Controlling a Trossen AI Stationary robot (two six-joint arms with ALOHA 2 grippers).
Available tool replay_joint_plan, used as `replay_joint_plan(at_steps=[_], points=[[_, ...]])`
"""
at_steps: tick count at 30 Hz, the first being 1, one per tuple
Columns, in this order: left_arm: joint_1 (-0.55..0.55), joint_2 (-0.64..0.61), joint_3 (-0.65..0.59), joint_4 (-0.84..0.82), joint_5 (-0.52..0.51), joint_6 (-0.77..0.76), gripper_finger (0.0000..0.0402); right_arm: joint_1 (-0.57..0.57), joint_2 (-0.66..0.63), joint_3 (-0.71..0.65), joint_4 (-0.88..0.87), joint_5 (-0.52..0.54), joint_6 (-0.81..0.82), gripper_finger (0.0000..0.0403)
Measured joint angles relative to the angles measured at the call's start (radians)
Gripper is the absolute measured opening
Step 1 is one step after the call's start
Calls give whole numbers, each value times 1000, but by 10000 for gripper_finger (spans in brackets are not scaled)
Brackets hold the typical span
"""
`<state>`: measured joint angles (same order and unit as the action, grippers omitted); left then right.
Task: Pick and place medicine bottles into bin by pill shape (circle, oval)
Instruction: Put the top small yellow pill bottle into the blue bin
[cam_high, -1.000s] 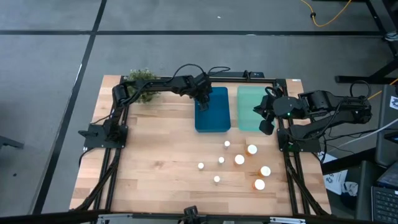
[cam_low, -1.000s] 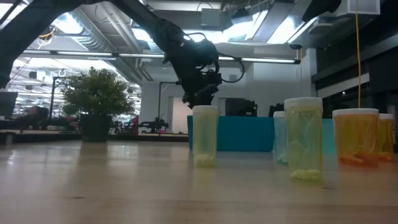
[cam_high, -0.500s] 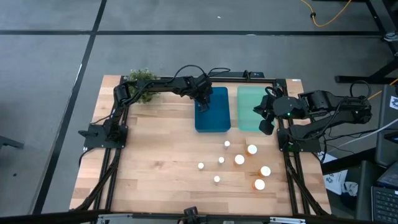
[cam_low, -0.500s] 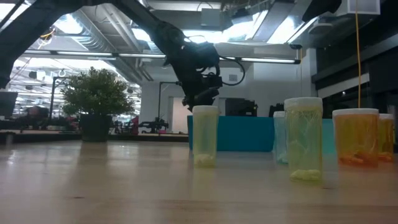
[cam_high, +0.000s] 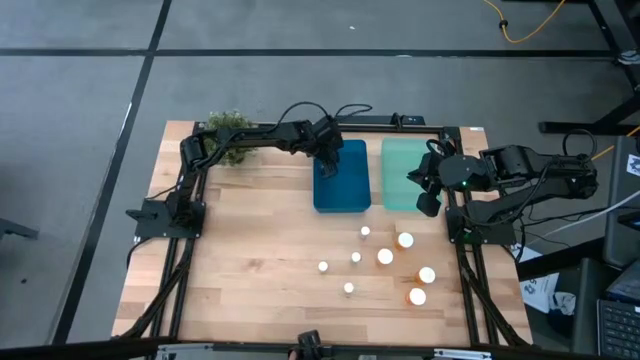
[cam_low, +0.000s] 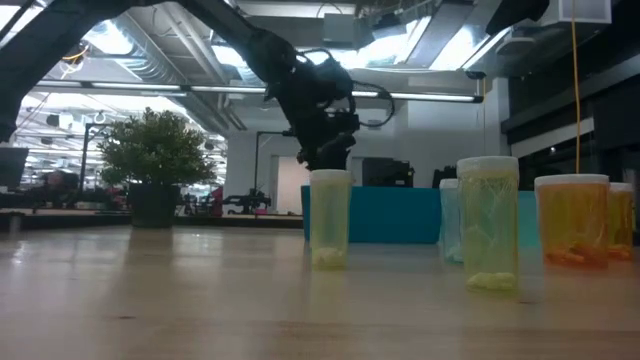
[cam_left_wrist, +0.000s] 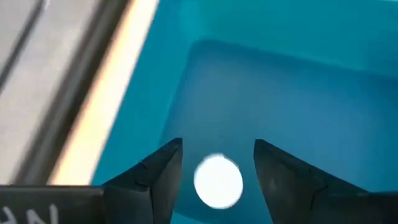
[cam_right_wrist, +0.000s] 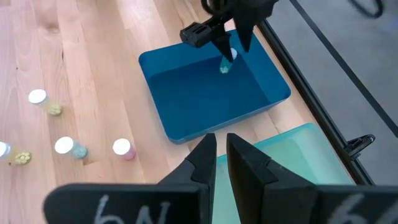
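Note:
My left gripper (cam_high: 326, 165) hangs over the far left part of the blue bin (cam_high: 341, 185), pointing steeply down, its fingers open. Between and below the fingertips a small bottle with a white cap (cam_left_wrist: 217, 180) shows inside the bin, with a gap on each side of the cap. From the right wrist view this bottle (cam_right_wrist: 226, 62) is just under the left fingers. Several more medicine bottles (cam_high: 385, 256) stand on their bases on the near right of the table. My right gripper (cam_high: 428, 200) waits shut above the near right corner of the pale green bin (cam_high: 400, 172).
A potted plant (cam_high: 228, 135) stands at the far left of the table. The two bins sit side by side at the far middle. Bare wood (cam_high: 250, 250) stretches across the near left. Black frame rails (cam_high: 180, 260) run along the table's sides.

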<state>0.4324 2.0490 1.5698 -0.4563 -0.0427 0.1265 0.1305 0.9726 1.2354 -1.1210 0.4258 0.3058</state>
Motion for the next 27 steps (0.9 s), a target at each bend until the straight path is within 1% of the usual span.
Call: replay_joint_plan(at_steps=[4, 6, 7, 10, 15, 18, 21, 24, 27], points=[[0, -13, 75, -37, -18, -10, 191, 0, 0, 0, -2, -1, 3, 42], [-7, -15, 127, -55, -11, -30, 191, 0, 0, 0, -5, -6, 3, 42], [-12, -15, 153, -89, -1, -44, 190, 0, 0, 0, -9, -8, 3, 42], [-50, -15, 237, -247, 41, -64, 188, 0, 0, 0, -16, -22, 8, 42], [-163, -42, 341, -592, 53, -65, 187, 0, 0, 0, -67, -27, 53, 42], [-253, -83, 352, -761, 53, -68, 187, 0, 0, 0, -94, -27, 64, 42], [-346, -100, 350, -847, 54, -126, 187, 0, 0, 0, -94, -27, 78, 42], [-443, -101, 338, -852, 53, -209, 187, 0, 0, 0, -93, -27, 83, 42], [-544, -95, 280, -832, 53, -229, 187, 0, -1, 0, -92, -27, 83, 42]])
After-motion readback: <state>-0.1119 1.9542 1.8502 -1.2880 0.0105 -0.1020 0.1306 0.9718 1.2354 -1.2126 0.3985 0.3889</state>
